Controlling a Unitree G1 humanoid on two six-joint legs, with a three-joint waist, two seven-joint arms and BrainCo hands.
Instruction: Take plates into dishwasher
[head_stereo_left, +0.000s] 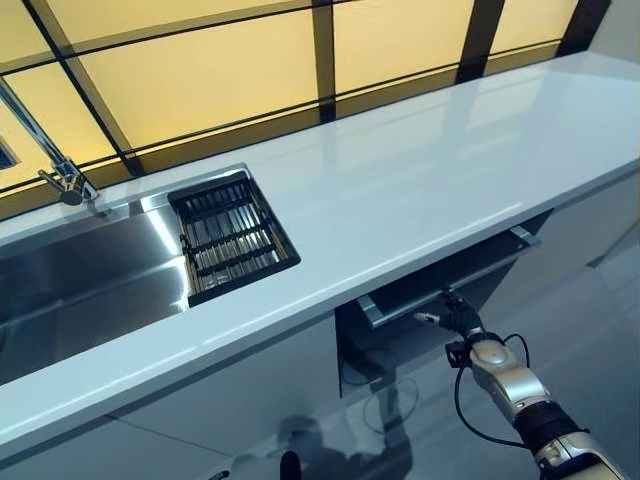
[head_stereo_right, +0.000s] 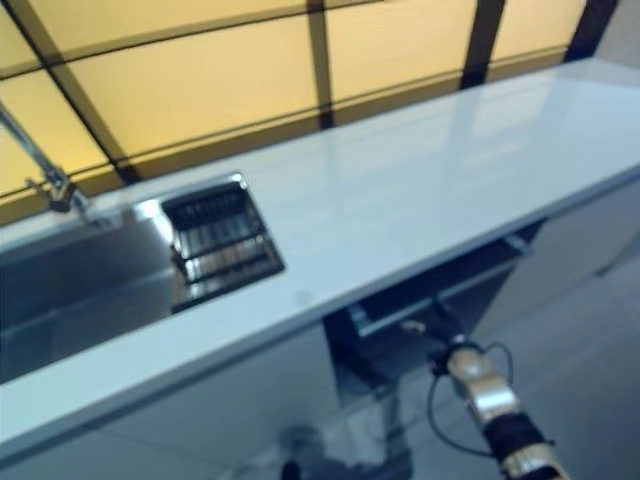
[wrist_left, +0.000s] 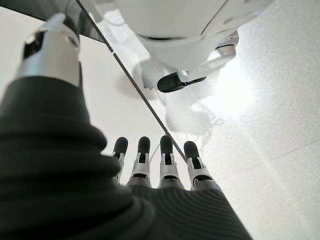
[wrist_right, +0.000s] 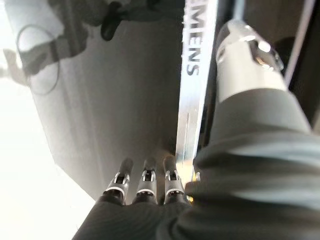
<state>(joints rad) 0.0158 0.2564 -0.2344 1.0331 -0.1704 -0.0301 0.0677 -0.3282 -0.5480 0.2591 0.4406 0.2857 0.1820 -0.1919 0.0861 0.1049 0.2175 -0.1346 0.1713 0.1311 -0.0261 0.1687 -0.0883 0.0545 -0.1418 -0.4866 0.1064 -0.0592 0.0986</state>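
Observation:
No plate shows in any view. Under the white counter (head_stereo_left: 400, 190) the dishwasher door (head_stereo_left: 432, 288) hangs partly open, its silver top edge tilted outward. My right hand (head_stereo_left: 458, 320) is at that edge. In the right wrist view its fingers (wrist_right: 145, 180) lie straight against the door's dark front panel (wrist_right: 110, 100), and the thumb stands beside the silver strip (wrist_right: 195, 100). It is open and holds nothing. My left hand (wrist_left: 165, 167) shows only in its own wrist view, low over the pale floor, with fingers straight and nothing in it.
A steel sink (head_stereo_left: 80, 280) is set in the counter at the left, with a dark drying rack (head_stereo_left: 230, 235) at its right end and a tap (head_stereo_left: 65, 180) behind. Yellow panels with dark bars run along the back. White cabinet fronts flank the dishwasher.

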